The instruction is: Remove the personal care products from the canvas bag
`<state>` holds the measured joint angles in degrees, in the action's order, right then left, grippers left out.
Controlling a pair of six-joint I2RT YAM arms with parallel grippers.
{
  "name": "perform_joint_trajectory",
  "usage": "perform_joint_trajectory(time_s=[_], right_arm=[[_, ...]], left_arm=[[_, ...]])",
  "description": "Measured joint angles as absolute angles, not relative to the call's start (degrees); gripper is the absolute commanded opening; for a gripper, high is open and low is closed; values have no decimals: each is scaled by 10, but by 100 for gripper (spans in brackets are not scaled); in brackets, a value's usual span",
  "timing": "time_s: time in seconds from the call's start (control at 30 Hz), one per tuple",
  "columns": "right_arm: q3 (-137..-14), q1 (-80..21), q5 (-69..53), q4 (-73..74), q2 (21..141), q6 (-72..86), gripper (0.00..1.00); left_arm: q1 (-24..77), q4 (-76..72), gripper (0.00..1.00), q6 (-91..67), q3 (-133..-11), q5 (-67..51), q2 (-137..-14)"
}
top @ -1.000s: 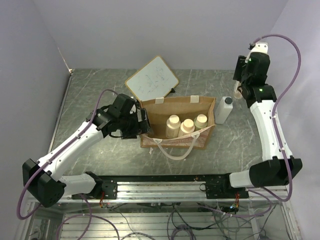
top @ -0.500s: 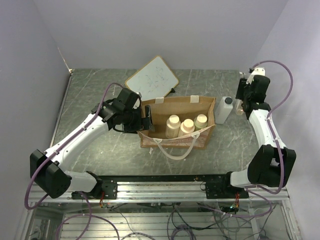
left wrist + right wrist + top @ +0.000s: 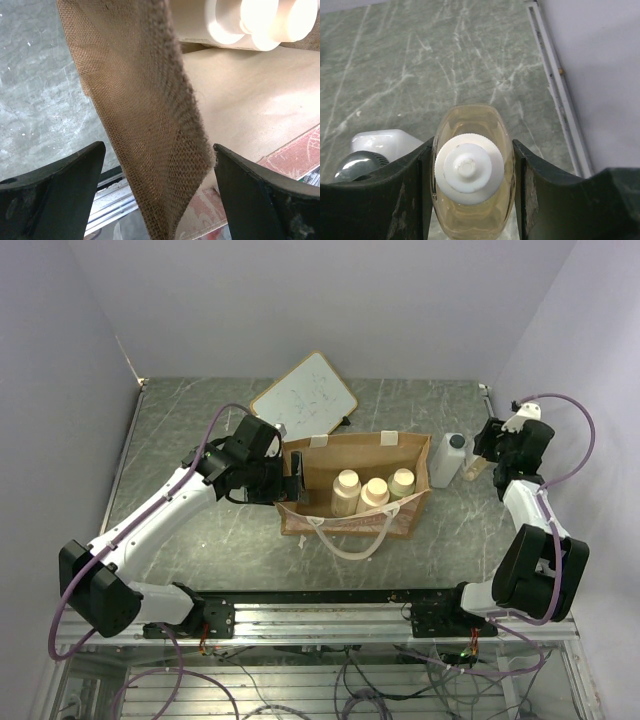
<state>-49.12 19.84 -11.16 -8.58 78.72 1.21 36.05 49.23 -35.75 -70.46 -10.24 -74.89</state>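
The brown canvas bag (image 3: pixel 352 520) lies open at the table's middle with three cream-capped bottles (image 3: pixel 375 490) inside; their caps show in the left wrist view (image 3: pixel 260 22). My left gripper (image 3: pixel 296 478) is open, its jaws straddling the bag's left wall (image 3: pixel 150 130) without pinching it. The white bottle with a dark cap (image 3: pixel 447 458) stands right of the bag and also shows in the right wrist view (image 3: pixel 370 150). My right gripper (image 3: pixel 484 452) is shut on the slim amber bottle with a white cap (image 3: pixel 470 167), low beside the white bottle.
A white wood-framed board (image 3: pixel 305 395) lies behind the bag. The cream rope handle (image 3: pixel 352 540) loops out in front of the bag. The table's right edge rail (image 3: pixel 559 82) and the wall are close behind the amber bottle.
My right arm has come down with the amber bottle, to beside the white bottle. My left gripper shifted slightly at the bag's left wall, then held still.
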Motion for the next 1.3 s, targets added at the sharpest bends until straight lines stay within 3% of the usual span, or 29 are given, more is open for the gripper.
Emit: perform_joint_trajectory(time_s=[0.83,1.0,1.17,1.3], right_arm=[[-444,192,-118,-135,822,45,4],[-432,190,-113,-152,822,53,16],[-430,187,-108,-157,822,56,49],[-431,186,-107,-154,822,60,57]], left_arm=[[361,496,99,-345,-719,-106,-768],[361,496,99,-345,-719,-105,-768],[361,496,99,-345,-719,-105,-767],[361,496,99,-345,-719,-105,-767]])
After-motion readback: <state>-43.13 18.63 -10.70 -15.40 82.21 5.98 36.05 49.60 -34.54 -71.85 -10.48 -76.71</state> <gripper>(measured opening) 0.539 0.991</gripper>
